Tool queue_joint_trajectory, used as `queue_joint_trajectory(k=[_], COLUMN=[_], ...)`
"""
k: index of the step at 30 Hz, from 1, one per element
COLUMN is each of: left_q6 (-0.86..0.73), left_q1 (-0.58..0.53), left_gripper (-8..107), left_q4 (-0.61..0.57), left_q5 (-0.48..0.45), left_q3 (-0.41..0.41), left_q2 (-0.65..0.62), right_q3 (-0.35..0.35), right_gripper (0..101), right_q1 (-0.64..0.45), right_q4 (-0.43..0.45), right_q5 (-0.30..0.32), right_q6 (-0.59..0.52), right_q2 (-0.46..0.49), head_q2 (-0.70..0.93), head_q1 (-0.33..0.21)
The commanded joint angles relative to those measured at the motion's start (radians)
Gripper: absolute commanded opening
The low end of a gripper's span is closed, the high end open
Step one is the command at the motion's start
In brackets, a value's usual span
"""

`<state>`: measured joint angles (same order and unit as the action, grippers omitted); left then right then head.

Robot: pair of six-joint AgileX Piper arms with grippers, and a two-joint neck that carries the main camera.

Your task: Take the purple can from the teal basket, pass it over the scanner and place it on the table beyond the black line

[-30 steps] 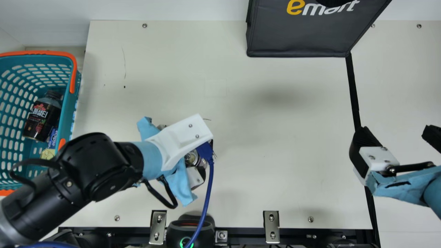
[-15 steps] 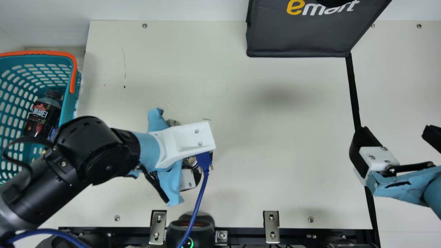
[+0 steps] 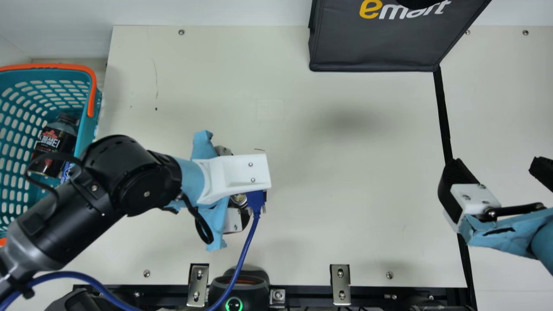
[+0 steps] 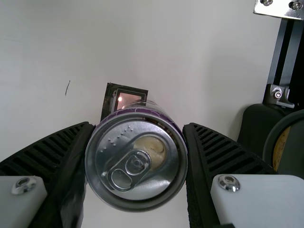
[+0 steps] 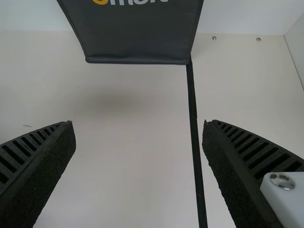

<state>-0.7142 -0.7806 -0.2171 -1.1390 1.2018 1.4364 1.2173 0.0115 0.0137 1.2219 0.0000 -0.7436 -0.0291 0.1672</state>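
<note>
The left arm (image 3: 125, 190) is slanting inward, the left hand (image 3: 233, 220) is pointing downward, its ribbed fingers (image 4: 70, 154) clamping from both sides. The right arm (image 3: 542, 244) is holding the right hand (image 3: 494, 166) wide open.

The main view cuts off the teal basket (image 3: 87, 129) and bag (image 3: 371, 45).

Can lid (image 4: 136, 162) shiny metal; basket (image 3: 87, 127) smooth plastic.

The table (image 3: 345, 185) offers passage until the dark bag (image 3: 376, 43).
</note>
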Motion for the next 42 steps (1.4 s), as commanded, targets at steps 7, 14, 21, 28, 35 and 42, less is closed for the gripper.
queue_joint_trajectory(k=[7, 14, 21, 28, 35, 42], left_q6=[-0.016, -0.027, -0.033, -0.032, 0.006, 0.105], left_q1=[0.008, 0.014, 0.018, 0.023, 0.034, 0.065], left_gripper=[15, 39, 62, 85, 90, 90], left_q4=[-0.012, -0.017, -0.024, -0.030, -0.040, -0.076], left_q5=[0.019, 0.035, 0.043, 0.045, 0.031, -0.013], left_q3=[-0.008, -0.014, -0.018, -0.019, -0.014, -0.029], left_q2=[0.017, 0.028, 0.036, 0.040, 0.024, -0.036], right_q3=[0.000, 0.000, 0.000, 0.000, 0.000, 0.000], right_gripper=[95, 95, 95, 95, 95, 95], right_q1=[0.000, 0.000, 0.000, 0.000, 0.000, 0.000], right_q4=[0.000, 0.000, 0.000, 0.000, 0.000, 0.000], right_q5=[0.000, 0.000, 0.000, 0.000, 0.000, 0.000], right_q6=[0.000, 0.000, 0.000, 0.000, 0.000, 0.000], right_q2=[0.000, 0.000, 0.000, 0.000, 0.000, 0.000], head_q2=[0.002, 0.002, 0.002, 0.002, 0.002, 0.002], head_q1=[-0.029, -0.029, -0.029, -0.029, -0.029, -0.029])
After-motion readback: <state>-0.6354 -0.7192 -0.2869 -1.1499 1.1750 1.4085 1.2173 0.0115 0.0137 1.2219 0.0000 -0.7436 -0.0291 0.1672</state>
